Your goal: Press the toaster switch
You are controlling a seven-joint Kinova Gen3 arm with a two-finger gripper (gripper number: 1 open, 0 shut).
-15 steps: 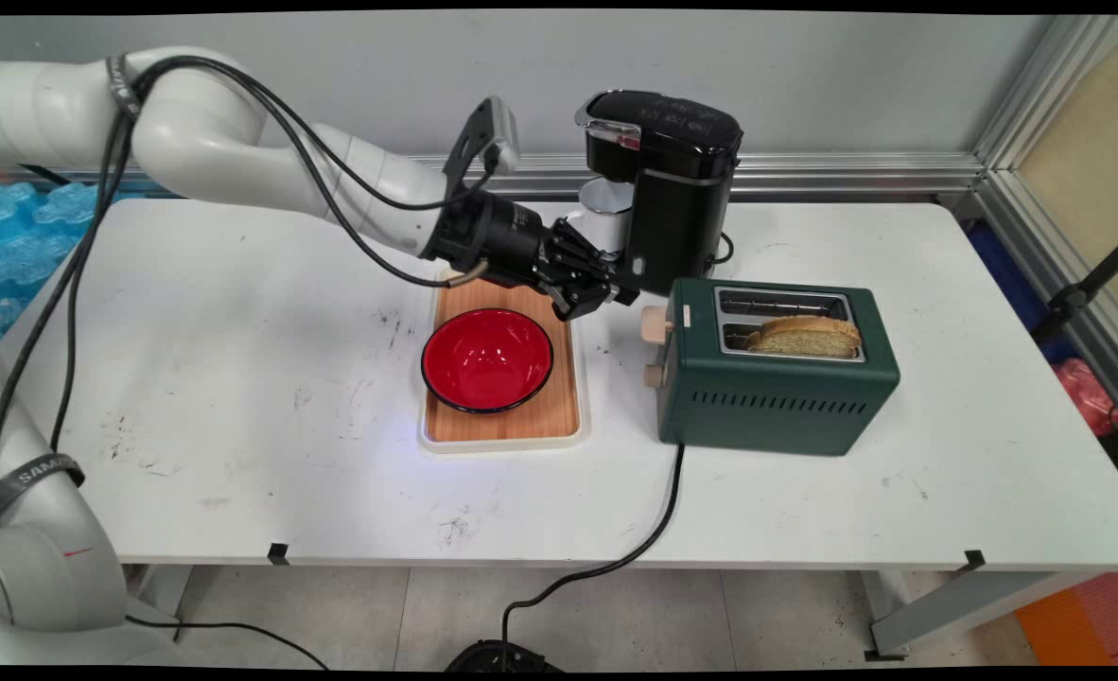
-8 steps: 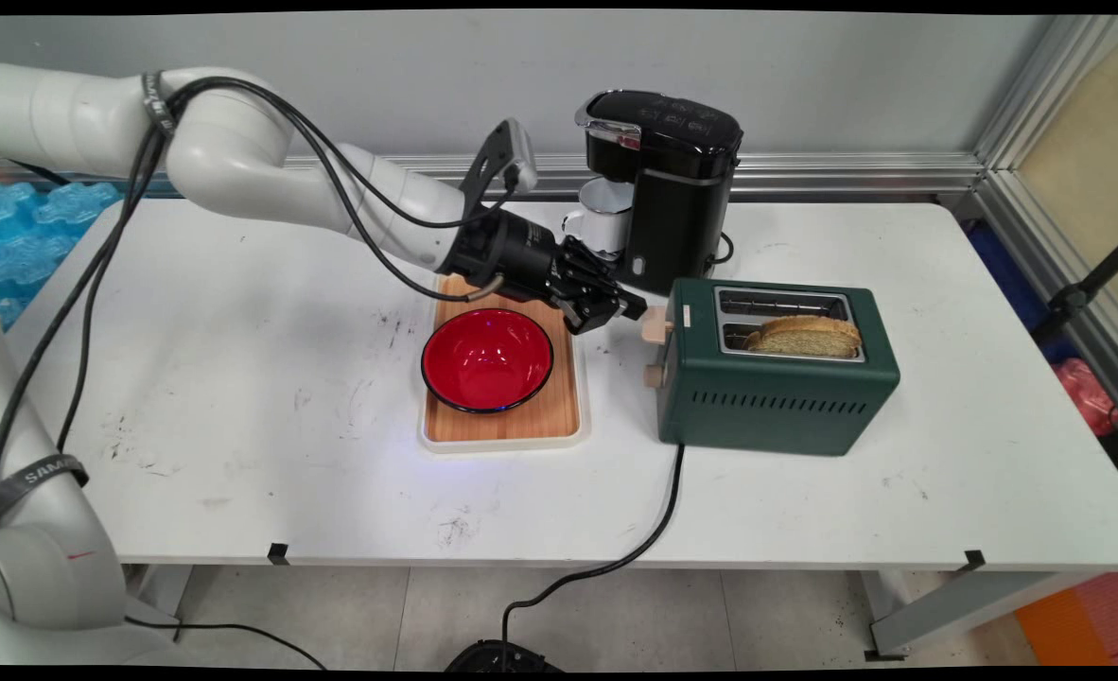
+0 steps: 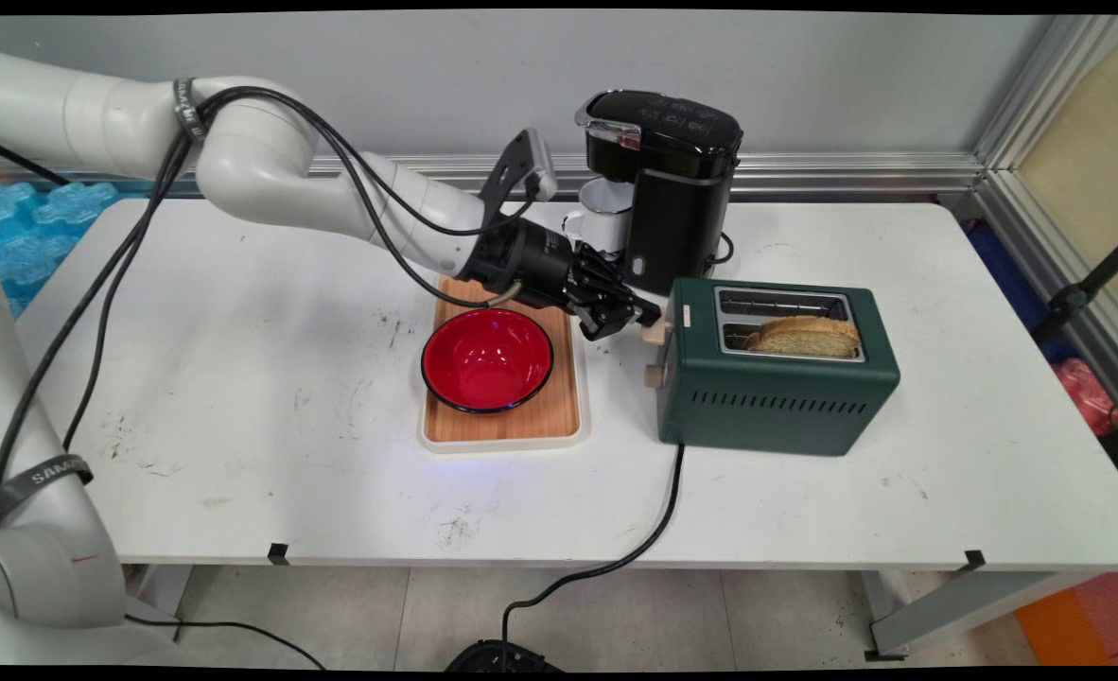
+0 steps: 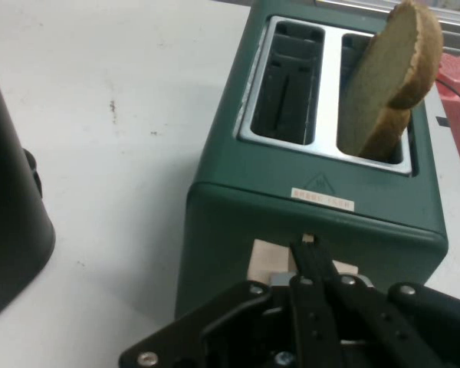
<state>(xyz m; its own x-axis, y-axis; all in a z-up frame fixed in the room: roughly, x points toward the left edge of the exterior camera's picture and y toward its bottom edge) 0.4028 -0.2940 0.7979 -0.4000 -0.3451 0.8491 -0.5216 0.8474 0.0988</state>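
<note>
A dark green toaster [image 3: 777,369] [image 4: 322,192] stands right of centre on the table, with a slice of toast [image 3: 807,336] [image 4: 387,80] sticking up from its near slot. On its left end is a pale wooden lever [image 3: 655,326] [image 4: 270,261] with a small wooden knob [image 3: 653,375] below it. My gripper [image 3: 644,314] [image 4: 307,249] is shut, and its fingertips rest on top of the lever.
A red bowl [image 3: 487,359] sits on a wooden board [image 3: 564,397] just left of the gripper. Behind it stands a black coffee machine [image 3: 668,189] [image 4: 8,222] with a white mug [image 3: 602,216] under it. The toaster's black cord [image 3: 654,530] runs off the table's front edge.
The gripper has moved right and slightly down from beside the coffee machine to the toaster's lever. Its fingers stay shut.
</note>
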